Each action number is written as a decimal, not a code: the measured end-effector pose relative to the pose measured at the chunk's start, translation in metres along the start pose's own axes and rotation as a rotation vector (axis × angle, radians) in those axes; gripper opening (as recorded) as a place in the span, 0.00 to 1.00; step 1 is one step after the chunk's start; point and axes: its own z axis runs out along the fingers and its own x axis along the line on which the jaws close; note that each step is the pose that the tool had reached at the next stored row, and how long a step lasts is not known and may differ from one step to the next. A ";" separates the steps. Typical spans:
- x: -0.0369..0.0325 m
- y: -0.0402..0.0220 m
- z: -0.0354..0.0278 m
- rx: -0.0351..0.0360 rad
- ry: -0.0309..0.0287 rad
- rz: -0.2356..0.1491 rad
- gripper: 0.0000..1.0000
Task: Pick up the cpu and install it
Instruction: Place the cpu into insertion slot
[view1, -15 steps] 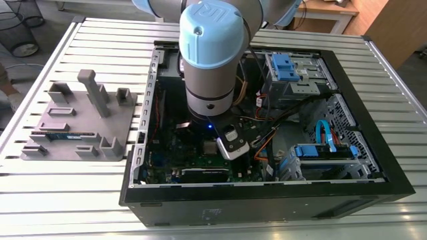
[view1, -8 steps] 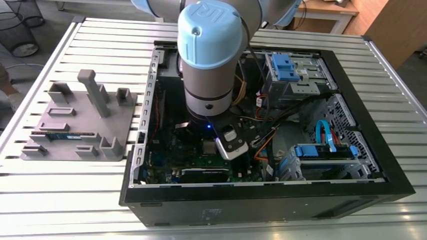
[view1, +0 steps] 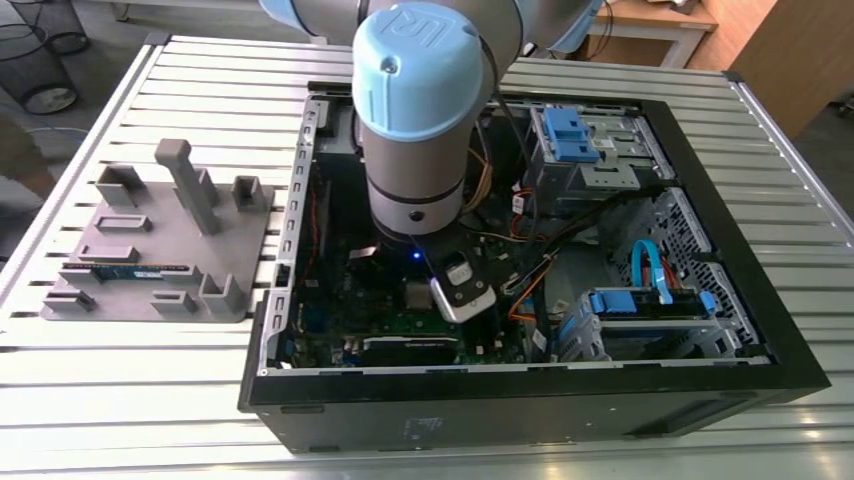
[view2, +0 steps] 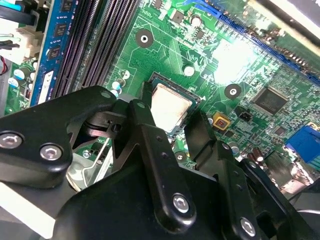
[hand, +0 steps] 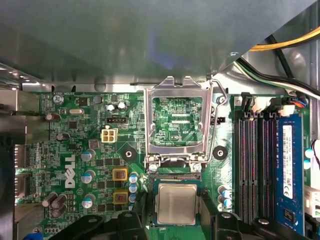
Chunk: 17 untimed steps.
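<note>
While holding the jaws open around the cpu (hand: 175, 204) just beside the hinge of the raised socket frame (hand: 175, 85), risks bent socket pins through tilt or sideways slip; may seat crooked against that frame.

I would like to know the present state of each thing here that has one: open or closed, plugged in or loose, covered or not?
Small square silvery cpu: lying flat, not covered by the frame.
Hinged metal socket frame: open, swung up.
Black gripper: lowered inside the case, at the cpu.
Blue memory stick: plugged in, standing on edge.
Black computer case: side open.
</note>
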 end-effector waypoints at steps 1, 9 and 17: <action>0.0001 -0.0003 -0.0001 0.0002 0.0001 -0.001 0.53; 0.0003 -0.0003 -0.0001 -0.0007 0.0002 -0.012 0.53; 0.0005 -0.0003 -0.0002 -0.0014 -0.0010 -0.023 0.53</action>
